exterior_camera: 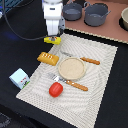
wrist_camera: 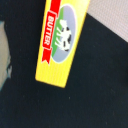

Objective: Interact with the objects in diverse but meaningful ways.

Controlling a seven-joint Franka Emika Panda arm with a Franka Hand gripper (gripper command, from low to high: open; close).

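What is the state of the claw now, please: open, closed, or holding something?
Claw: closed on the butter box, at the far corner of the placemat.

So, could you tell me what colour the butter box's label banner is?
Red, with white lettering, on the flat yellow butter box; clearest in the wrist view.

A placemat (exterior_camera: 100,85) lies on the worktop (exterior_camera: 20,30) with a plate (exterior_camera: 72,68) near its middle, a knife (exterior_camera: 89,60) behind the plate and a fork (exterior_camera: 70,82) before it. The bread block (exterior_camera: 48,58) lies to the exterior view's left of the plate, the tomato (exterior_camera: 55,89) on the mat's near part, and the carton (exterior_camera: 19,78) off the mat, further left. The butter box (exterior_camera: 52,39) sits at the mat's far left corner under the tool (exterior_camera: 53,35), with two pots (exterior_camera: 85,12) behind.
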